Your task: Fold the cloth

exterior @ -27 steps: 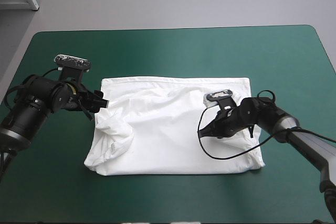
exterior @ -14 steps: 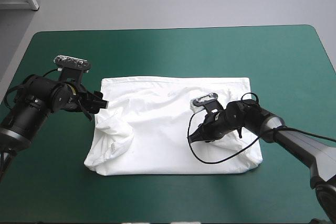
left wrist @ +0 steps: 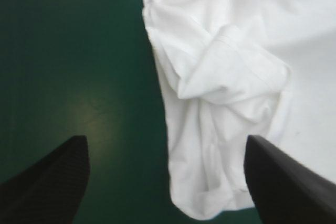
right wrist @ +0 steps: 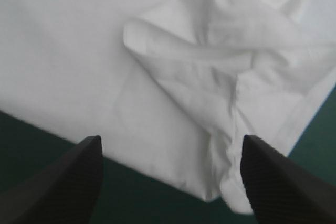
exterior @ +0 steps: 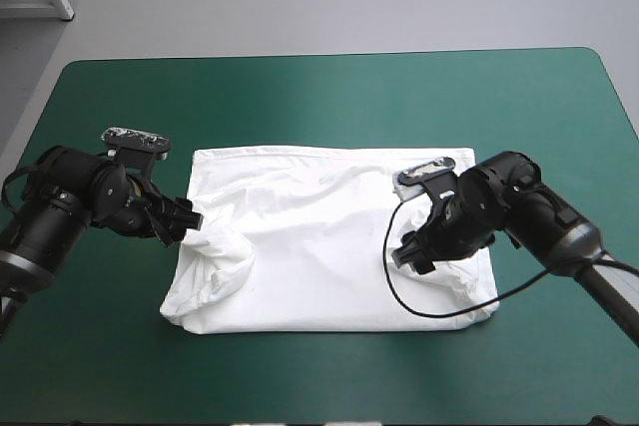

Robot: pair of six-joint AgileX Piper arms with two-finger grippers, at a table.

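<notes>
The T-shirt (exterior: 329, 246) is found spread flat at the middle of the teal-green tabletop (exterior: 319, 97), roughly rectangular, its far edge straight. A sleeve (exterior: 222, 246) is seen rumpled and turned inward at the left side. A raised fold (right wrist: 210, 72) is noted near the right side.

The left gripper (exterior: 186, 218) is held high just beside the T-shirt's left edge, its fingers set wide apart with nothing between them. In the left wrist view one finger is placed over bare tabletop and the other over cloth, with the edge running between. The right gripper (exterior: 411, 251) is held over the right part of the T-shirt, likewise wide and empty. Contact with the cloth is made by neither.

The step in hand is judged to be the approach for a grasp at each side, ahead of a fold. It is recommended that one finger be slid beneath all layers at the edge, so that the whole thickness is taken rather than the top sheet alone. The rumpled sleeve should be gathered into the grasp or flattened first, or a lump will be carried into the fold. Both sides should be lifted level and together.
</notes>
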